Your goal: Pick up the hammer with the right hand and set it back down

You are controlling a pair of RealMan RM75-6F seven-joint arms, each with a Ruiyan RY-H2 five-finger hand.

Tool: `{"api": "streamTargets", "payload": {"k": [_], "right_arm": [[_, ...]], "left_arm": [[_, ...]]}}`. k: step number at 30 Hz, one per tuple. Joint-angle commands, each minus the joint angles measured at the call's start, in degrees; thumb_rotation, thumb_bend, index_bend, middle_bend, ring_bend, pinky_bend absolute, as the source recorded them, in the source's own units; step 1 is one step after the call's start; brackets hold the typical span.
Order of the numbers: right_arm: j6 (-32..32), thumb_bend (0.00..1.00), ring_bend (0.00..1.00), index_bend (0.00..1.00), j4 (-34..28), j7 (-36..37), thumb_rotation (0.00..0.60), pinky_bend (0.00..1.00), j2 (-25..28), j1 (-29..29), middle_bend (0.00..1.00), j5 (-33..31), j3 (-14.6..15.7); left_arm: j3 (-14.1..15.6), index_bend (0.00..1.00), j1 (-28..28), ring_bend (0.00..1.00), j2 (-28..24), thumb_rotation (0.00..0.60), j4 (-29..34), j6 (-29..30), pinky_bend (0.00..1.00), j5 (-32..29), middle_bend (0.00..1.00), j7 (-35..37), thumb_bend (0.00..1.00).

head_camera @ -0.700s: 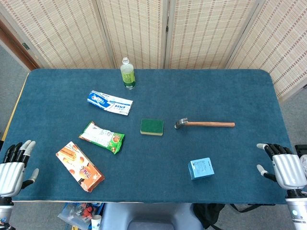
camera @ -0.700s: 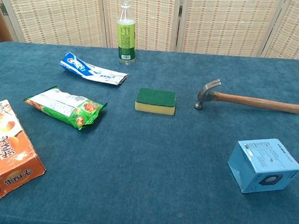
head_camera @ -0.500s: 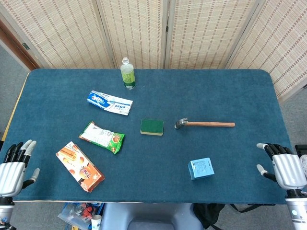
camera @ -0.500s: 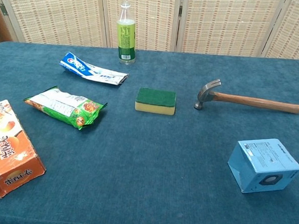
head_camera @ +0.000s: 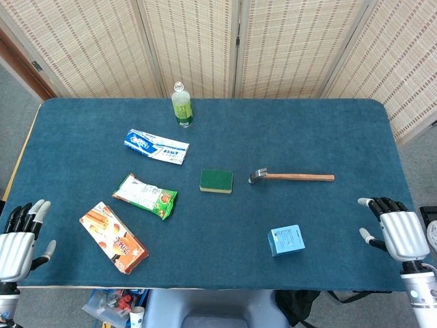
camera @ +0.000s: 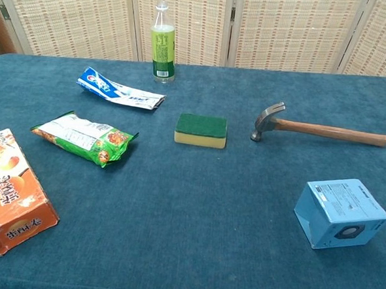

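The claw hammer with a grey steel head and a long brown wooden handle [head_camera: 290,176] lies flat on the blue-carpeted counter [head_camera: 328,130], untouched, head toward the sponge and handle pointing away from it. The green-topped yellow rectangular sponge [head_camera: 216,181] serves as landmark: the hammer lies just to its right, apart from it.

The right robot hand [head_camera: 396,229], silver with dark fingers, sits at the counter's near right edge, well apart from the hammer and to the right of the small light-blue cardboard box [head_camera: 286,240]. Its fingers are spread and it holds nothing. Whether its palm touches the counter cannot be told from the head view. The left robot hand [head_camera: 19,236] sits at the near left edge, fingers likewise spread and empty. Neither robot hand shows in the chest view.

The light-blue box stands nearer than the sponge and to its right. A clear plastic bottle of yellow-green liquid [head_camera: 181,106] stands upright beyond the sponge, near the counter's far edge. A blue-and-white flattened tube packet [head_camera: 156,146] lies beyond and left of the sponge. A green crinkled snack bag [head_camera: 145,195] lies left of the sponge, and an orange rectangular biscuit carton [head_camera: 113,236] lies nearer and further left
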State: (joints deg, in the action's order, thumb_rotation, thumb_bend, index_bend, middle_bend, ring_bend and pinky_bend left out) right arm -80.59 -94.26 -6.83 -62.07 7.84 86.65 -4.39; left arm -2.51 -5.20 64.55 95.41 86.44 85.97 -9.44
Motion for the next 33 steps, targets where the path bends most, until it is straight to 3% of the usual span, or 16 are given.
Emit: {"api": "streamTargets", "payload": {"k": [1,8,15,24,33], "right_arm": [[3.16,0.21,0.24,0.28,-1.43,-1.27,0.6,0.33,0.77,2.39,0.33,-0.68,-0.96],[11.89,0.21,0.22,0.28,-3.32,-3.74,0.6,0.33,0.61,9.13,0.33,-4.37,-3.89],[23.12,0.21,0.21,0.28,-1.06,-5.1,0.6,0.33,-1.88,17.1,0.33,-11.51,-6.71],[32.37,0.21,0.2,0.28,8.15,-6.42,0.6,0.33,-9.75,26.17,0.33,-18.56,-8.9],[37.87,0.23,0.17,0.28,19.42,-5.96,0.6,0.25,-17.47,32.41,0.31,-22.62,-9.45]], "left_arm": [[0.06,0.0,0.13,0.0,0.09,0.6,-0.09,0.2,0.0,0.14,0.0,0.26,0.35],[0.27,0.0,0.74,0.0,0.05,0.6,-0.44,0.92,0.0,0.25,0.0,0.82,0.35],[0.36,0.0,1.03,0.0,-0.03,0.6,-0.48,1.24,0.0,0.39,0.0,1.02,0.35],[0.52,0.0,1.51,0.0,0.01,0.6,-0.77,1.59,0.0,0.4,0.0,1.55,0.35],[0.67,0.0,2.31,0.0,0.16,0.6,-1.11,2.12,0.0,-0.06,0.0,2.12,0.35]]}}
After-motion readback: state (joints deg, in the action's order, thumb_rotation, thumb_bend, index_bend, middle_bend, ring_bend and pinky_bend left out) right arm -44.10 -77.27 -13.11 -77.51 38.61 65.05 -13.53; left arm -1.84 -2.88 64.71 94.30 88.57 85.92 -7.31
